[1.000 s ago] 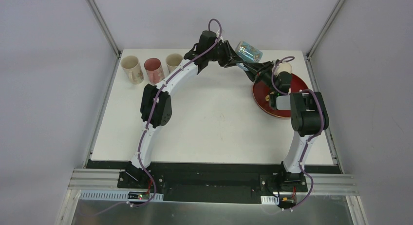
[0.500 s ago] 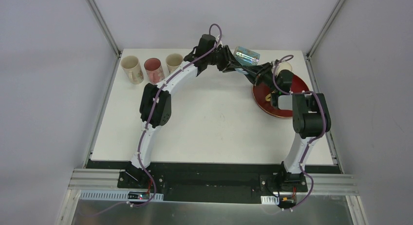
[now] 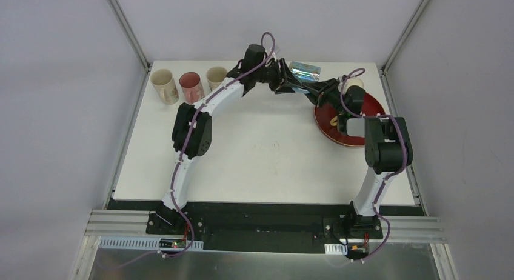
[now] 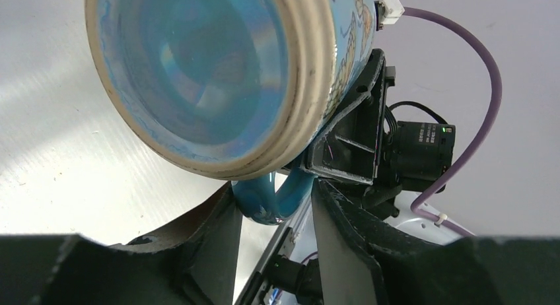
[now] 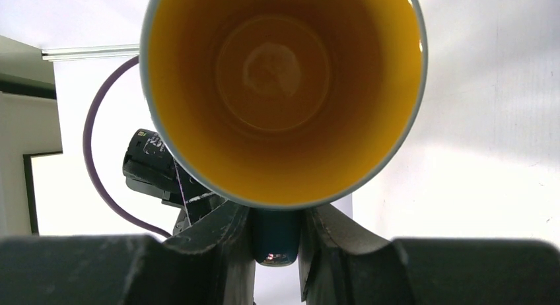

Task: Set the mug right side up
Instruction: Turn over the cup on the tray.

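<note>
Far left, back corner of the table [image 3: 273, 159]: row of three cups [image 3: 191, 87], upright, close together. Left arm arcs from the near edge to back centre.

Left gripper [image 4: 273, 193]: opening to let go of the mug's handle [image 4: 271, 203], one finger still on each side of it. The left wrist view looks straight at the glazed blue base.

Mug [image 3: 305, 70]: off the table, in the air at back centre, between the two grippers. It lies on its side, base toward the left arm and mouth toward the right arm.

Right gripper [image 5: 276, 219]: clamped on the handle, which sits dark teal between its fingers. The right wrist view looks into the yellow inside of the mug.

Right side: red plate [image 3: 339, 134] on the table, under the right arm. A pale cup [image 3: 355, 82] stands at the plate's far edge, partly hidden by the arm.
</note>
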You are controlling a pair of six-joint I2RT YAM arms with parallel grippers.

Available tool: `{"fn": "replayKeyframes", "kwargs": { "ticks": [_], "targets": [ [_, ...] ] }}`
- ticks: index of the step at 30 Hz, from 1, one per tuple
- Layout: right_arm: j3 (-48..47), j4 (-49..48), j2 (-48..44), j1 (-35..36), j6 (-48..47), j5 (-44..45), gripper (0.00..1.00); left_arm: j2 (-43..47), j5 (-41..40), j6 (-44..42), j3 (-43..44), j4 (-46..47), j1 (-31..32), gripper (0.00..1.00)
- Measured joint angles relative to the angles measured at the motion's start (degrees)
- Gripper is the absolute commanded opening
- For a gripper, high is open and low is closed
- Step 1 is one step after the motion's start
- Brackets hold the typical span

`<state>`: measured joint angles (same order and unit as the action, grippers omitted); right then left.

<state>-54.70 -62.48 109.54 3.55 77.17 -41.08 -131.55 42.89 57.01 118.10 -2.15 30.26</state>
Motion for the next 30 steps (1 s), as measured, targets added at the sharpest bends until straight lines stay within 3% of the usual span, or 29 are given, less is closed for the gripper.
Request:
{"fn": "replayKeyframes", "kwargs": {
  "ticks": [14, 25, 30],
  "targets": [
    [-1.3, 6.9, -0.3, 1.0, -4.2, -0.2, 0.00, 0.8, 2.3, 1.3, -4.0, 2.4, -1.1, 0.57],
    [-3.4, 21.7, -3.8, 1.1, -13.7, 0.3, 0.00, 6.1, 5.2, 1.2, -6.7, 4.8, -2.7, 0.98],
    [-6.6, 30.3, -4.7, 2.0, -20.2, 0.8, 0.00, 9.2, 5.9, -1.0, -7.5, 4.4, -3.9, 0.99]
  ]
}}
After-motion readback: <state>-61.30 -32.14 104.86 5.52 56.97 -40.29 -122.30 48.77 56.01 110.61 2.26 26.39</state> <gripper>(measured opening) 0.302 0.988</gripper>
